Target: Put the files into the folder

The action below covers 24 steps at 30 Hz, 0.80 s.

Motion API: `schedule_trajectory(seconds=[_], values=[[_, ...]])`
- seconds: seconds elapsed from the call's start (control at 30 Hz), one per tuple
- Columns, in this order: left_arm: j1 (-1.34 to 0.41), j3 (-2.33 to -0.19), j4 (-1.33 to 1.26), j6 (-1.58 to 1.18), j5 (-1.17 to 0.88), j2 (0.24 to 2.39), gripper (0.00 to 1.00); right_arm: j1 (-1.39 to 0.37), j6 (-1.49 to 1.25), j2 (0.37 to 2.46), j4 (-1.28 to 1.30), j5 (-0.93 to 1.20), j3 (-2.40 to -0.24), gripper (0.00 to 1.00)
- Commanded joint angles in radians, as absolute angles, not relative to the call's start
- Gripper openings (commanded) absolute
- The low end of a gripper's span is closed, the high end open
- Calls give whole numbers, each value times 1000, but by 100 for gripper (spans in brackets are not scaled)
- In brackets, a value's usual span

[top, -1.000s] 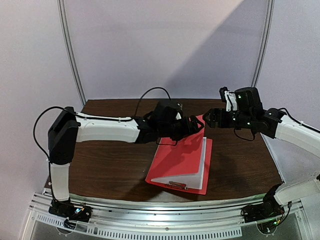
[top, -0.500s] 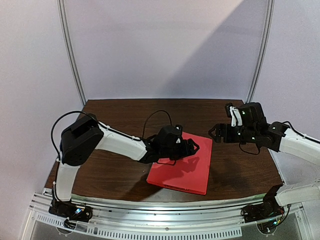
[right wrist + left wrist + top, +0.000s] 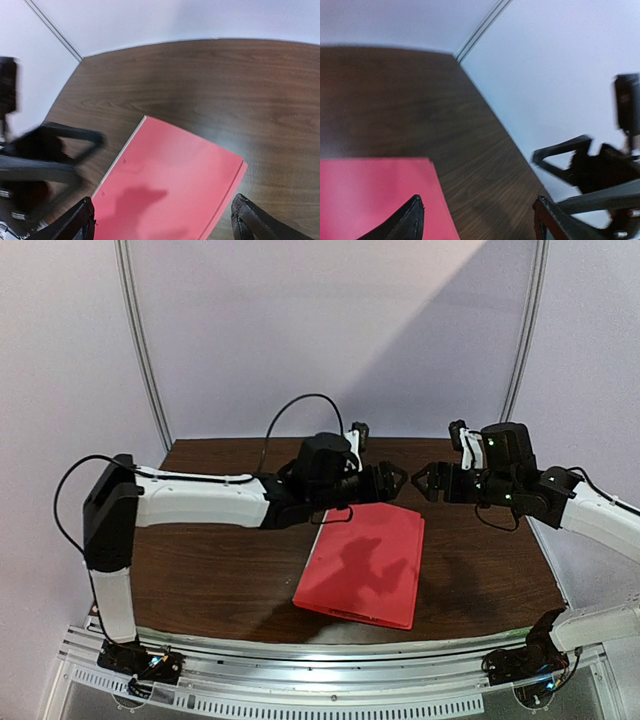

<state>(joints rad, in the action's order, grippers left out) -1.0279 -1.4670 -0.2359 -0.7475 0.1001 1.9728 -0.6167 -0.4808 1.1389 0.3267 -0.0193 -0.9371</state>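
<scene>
The red folder lies closed and flat on the brown table. It also fills the lower part of the right wrist view as the same folder, and its corner shows in the left wrist view. The files are inside it; only a thin white edge shows along one side. My left gripper hovers open above the folder's far edge, empty. My right gripper faces it from the right, open and empty, a small gap between the two.
A black cable loops above the left arm. The table's far edge meets the pale wall just behind the grippers. A metal rail runs along the near edge by the arm bases.
A second ago my left gripper held the red cover up with white sheets showing. The cover is now down flat, and the left gripper has risen clear. The right gripper shifted slightly.
</scene>
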Motion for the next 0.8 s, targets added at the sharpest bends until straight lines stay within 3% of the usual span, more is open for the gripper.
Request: schedule_trajectory(seconds=[0.0,0.13,0.3,0.77], values=[[-1007,-1494,-135,-614,170,1852,76,-614,-466,1132,272,-32,-967,96],[-998,-1462,-73,-500,264,1740,81,-614,-446,1105,235,-51,-971,99],[-970,-1320,-55,-380,358,1567,99,-613,-428,1068,213,-88,-955,99],[-785,-852,33,-290,652,1085,100,-613,-462,963,163,-210,-707,99]])
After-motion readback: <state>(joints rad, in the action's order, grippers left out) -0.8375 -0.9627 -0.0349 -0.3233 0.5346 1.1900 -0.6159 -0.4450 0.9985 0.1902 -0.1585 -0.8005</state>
